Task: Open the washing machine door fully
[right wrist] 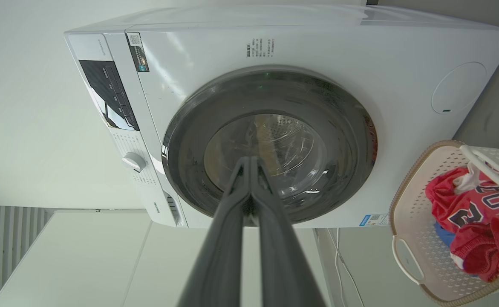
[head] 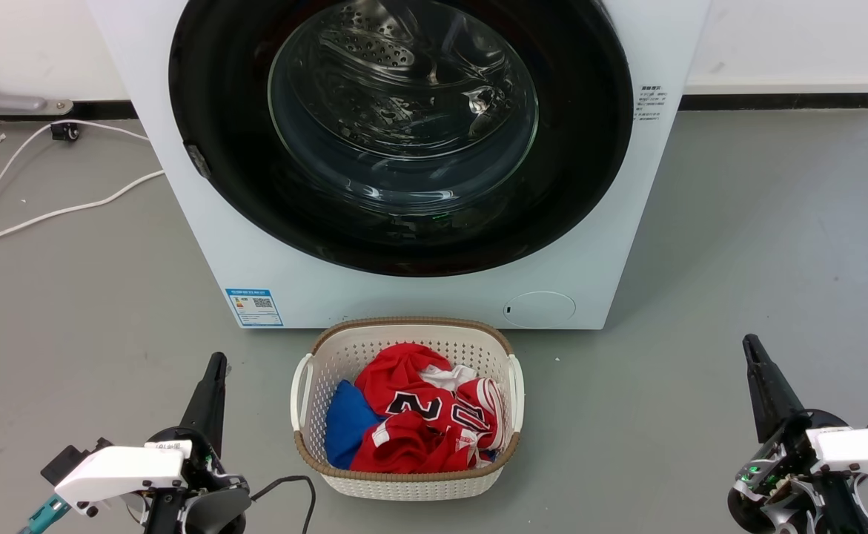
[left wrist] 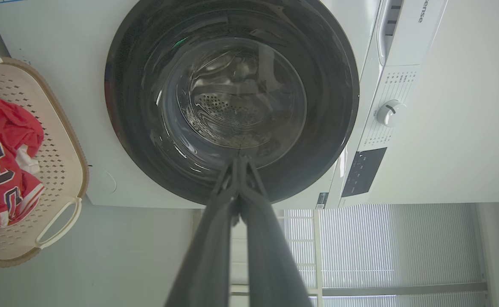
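Both tools closed and empty: left gripper and right gripper, each pinched together, held low and well apart from the washing machine, laundry basket between them. Ahead, washing machine door shut flush against the white front. Probably rigid and fairly heavy, swinging on a hinge; glossy rim and domed glass likely too slick to pinch. Best hold, by the look of it: small grey catch on the rim's left edge. Hook behind, pull outward, then sweep wide.
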`<state>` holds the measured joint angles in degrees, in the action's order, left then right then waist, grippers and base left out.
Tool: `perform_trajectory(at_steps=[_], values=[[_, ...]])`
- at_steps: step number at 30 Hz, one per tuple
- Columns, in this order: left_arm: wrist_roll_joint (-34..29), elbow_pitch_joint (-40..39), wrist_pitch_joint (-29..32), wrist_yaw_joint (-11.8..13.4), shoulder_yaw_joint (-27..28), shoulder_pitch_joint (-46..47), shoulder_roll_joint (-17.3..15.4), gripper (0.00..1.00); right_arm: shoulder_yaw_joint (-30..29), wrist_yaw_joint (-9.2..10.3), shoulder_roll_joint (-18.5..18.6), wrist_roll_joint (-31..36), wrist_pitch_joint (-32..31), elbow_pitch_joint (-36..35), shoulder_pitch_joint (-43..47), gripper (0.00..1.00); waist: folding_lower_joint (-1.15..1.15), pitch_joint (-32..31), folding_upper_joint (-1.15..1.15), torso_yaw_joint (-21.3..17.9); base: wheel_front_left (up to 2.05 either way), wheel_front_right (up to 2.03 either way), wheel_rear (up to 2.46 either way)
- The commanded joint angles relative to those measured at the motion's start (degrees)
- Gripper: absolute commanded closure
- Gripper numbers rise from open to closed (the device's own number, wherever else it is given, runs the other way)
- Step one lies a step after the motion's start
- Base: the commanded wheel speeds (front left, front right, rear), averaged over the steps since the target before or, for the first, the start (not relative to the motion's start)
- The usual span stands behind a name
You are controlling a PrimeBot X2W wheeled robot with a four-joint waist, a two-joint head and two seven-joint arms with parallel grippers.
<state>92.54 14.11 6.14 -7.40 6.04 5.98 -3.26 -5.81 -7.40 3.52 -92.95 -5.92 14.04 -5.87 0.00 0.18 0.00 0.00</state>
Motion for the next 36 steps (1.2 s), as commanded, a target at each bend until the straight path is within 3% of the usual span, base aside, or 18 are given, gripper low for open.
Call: perform_trajectory(at_steps=[1,36], values=[[0.0,0.0,0.1,-0.2,0.2,0.4,0.0,1.0,-0.1,-0.17,-0.2,0.3,-0.2,0.1,-0.6,1.0,0.0,0.0,0.0,0.0,0.0,0.0,0.0],[-0.3,0.0,0.3,-0.2,0.4,0.5,0.2,1.0,-0.4,-0.17,-0.4,0.5,-0.5,0.1,-0.7,1.0,0.0,0.0,0.0,0.0,0.0,0.0,0.0]])
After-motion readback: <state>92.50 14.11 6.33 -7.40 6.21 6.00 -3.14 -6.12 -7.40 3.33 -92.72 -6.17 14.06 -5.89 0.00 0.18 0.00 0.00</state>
